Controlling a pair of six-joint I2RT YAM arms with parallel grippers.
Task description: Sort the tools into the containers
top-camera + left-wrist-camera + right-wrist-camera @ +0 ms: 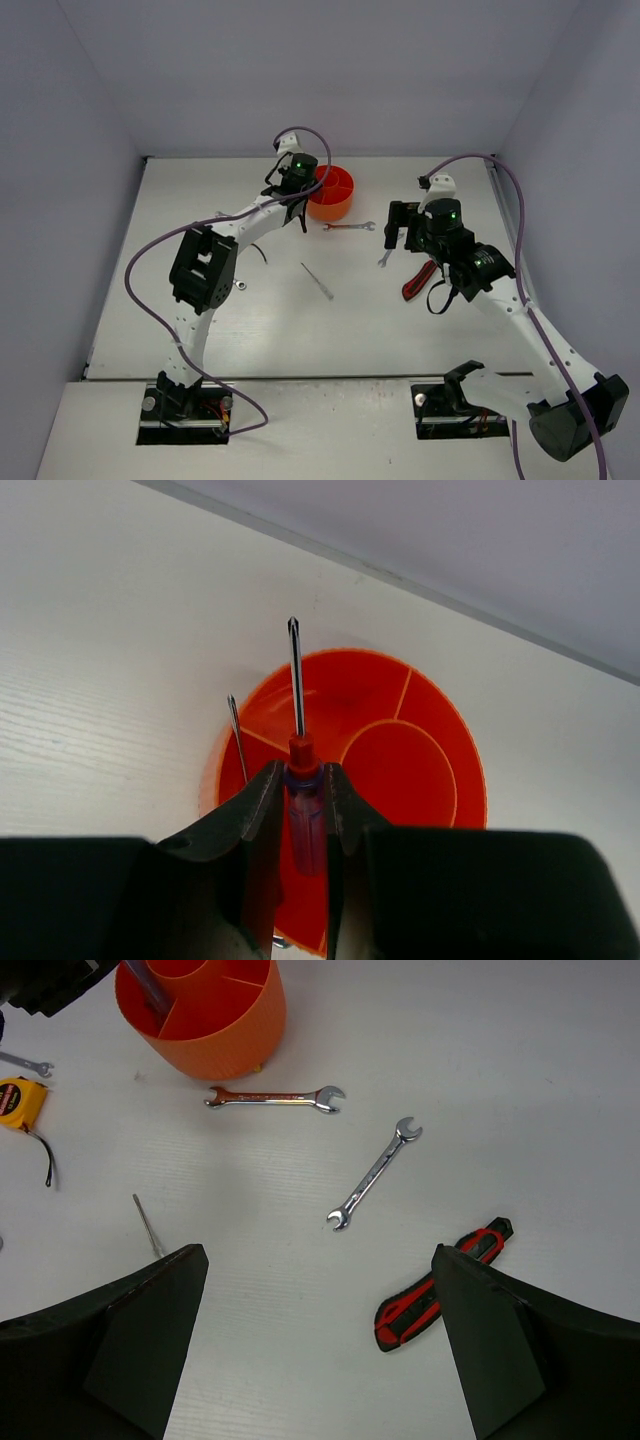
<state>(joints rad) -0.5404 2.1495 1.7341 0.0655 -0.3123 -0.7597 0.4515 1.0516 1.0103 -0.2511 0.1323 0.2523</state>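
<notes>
The bench [300, 330] is holding the orange tub [338, 198] at its far side. The right fingers [150, 1330] are hanging wide apart above a wrench [375, 1173]. The left fingers [262, 810] are squeezing a screwdriver [300, 770] by its handle, just over the tub. It is looking light, stiff and thin, so the handle is giving the best hold.

Work surface: a white table [400, 330] with a faint wood grain, matt and evenly lit. It is enclosed by a plain pale grey back wall [330, 70], a left wall [50, 200] and a right wall [590, 150], with a thin dark seam along the join with the back wall. At the near edge a separate white board [330, 420] abuts the table, with light scuff marks along that join.
</notes>
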